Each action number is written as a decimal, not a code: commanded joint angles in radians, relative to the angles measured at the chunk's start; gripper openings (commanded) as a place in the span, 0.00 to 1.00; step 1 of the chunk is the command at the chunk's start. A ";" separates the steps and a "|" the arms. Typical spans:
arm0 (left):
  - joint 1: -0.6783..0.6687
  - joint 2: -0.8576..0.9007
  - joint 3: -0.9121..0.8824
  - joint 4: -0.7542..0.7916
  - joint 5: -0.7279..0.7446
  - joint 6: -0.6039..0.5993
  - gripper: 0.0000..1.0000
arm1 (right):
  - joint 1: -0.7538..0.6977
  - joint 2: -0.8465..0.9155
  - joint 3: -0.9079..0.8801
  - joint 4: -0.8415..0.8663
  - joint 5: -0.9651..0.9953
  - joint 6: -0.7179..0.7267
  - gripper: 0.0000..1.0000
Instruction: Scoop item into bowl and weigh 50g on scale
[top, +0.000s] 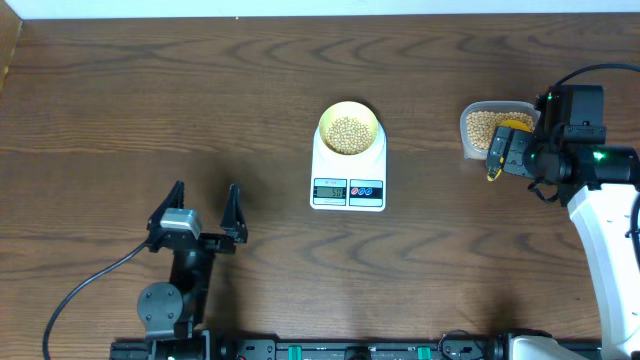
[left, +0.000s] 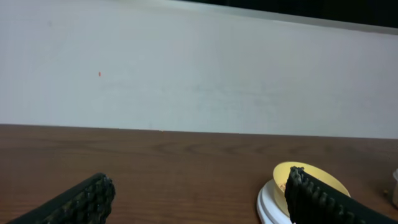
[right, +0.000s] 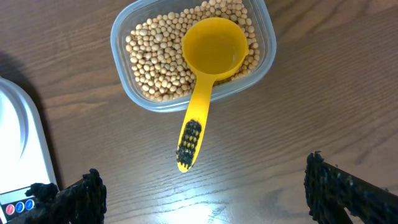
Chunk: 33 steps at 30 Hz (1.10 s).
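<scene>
Watch the risk here: the yellow scoop (right: 211, 50) lies empty on the beans (right: 155, 62) in the clear tub (right: 115, 40), with its handle leaning out over the rim. A grab that lands off-centre on that handle could lever the scoop up, flick beans onto the table (right: 323, 93) or drag the light tub along.

The pale-yellow bowl (top: 324, 120) already sits on the scale (top: 375, 170) with a good layer of beans, so another full scoop may well overshoot. The display is too small to read.

The right gripper (right: 202, 186) hangs wide open and empty. The handle tip lies just ahead between its fingers, and the tub is just beyond that.

The left gripper (top: 205, 195) is open too, holds nothing, and sits well apart from the scale.
</scene>
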 joint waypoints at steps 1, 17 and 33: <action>0.005 -0.032 -0.022 0.016 0.011 -0.014 0.90 | 0.003 -0.010 0.002 0.000 0.011 -0.013 0.99; 0.053 -0.146 -0.086 -0.004 0.003 -0.069 0.90 | 0.003 -0.010 0.002 0.000 0.011 -0.013 0.99; 0.053 -0.146 -0.085 -0.277 -0.106 -0.142 0.90 | 0.003 -0.010 0.002 0.000 0.011 -0.013 0.99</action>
